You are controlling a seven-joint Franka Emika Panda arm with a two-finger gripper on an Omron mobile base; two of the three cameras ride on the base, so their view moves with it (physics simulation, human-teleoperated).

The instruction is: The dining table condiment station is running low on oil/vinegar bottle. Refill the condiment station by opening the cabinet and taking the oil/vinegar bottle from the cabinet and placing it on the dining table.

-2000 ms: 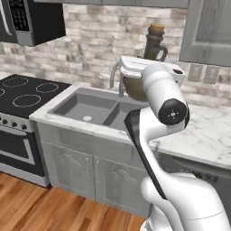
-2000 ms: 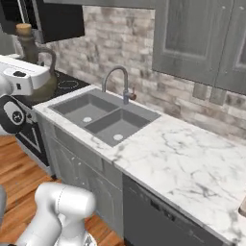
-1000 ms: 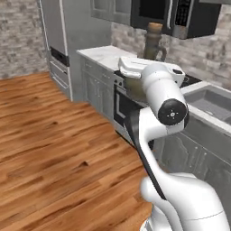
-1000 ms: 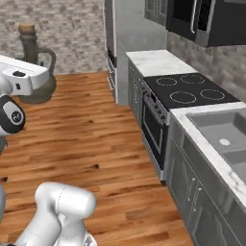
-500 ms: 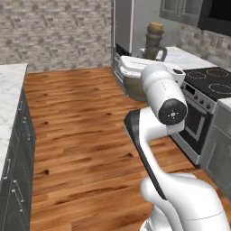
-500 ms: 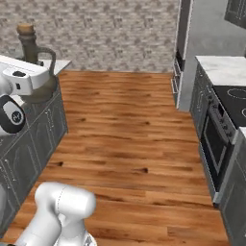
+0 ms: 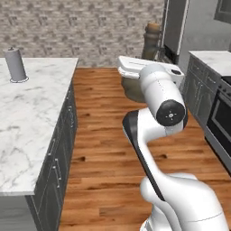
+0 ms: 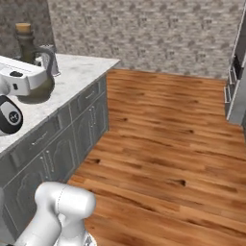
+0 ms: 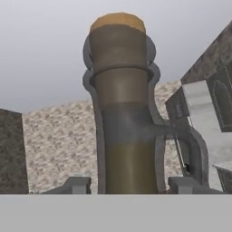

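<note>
The pincer (image 9: 122, 188) is closed on the oil/vinegar bottle (image 9: 121, 113), its two dark fingertips (image 9: 74, 185) standing at either side of the bottle's lower neck in the hand view. There the bottle rises straight up the middle of the picture, olive-green glass with a tan cork at the top and a thin curved handle looping off its right side.

In the left base view the bottle (image 7: 151, 43) is held up in the air above the wooden floor (image 7: 103, 149), its cork and neck showing above the white hand of the arm (image 7: 158, 90) and its dark round belly partly hidden behind that hand. The bottle stands upright.

In the right base view the bottle (image 8: 31, 72) sits in the white hand at the left edge, its belly seen against the near edge of the dining table (image 8: 72, 77); whether it hangs over the marble top or just beside it cannot be told from this angle.

The dining table (image 7: 31, 122), a long bench with a white, grey-veined marble top and grey panelled base, runs down the left side of the left base view. A paper towel roll (image 7: 16, 65) stands upright on its far end. A brick-patterned stone wall (image 7: 81, 27) closes the room behind, and a tall grey refrigerator (image 7: 180, 27) stands to the right of it.
</note>
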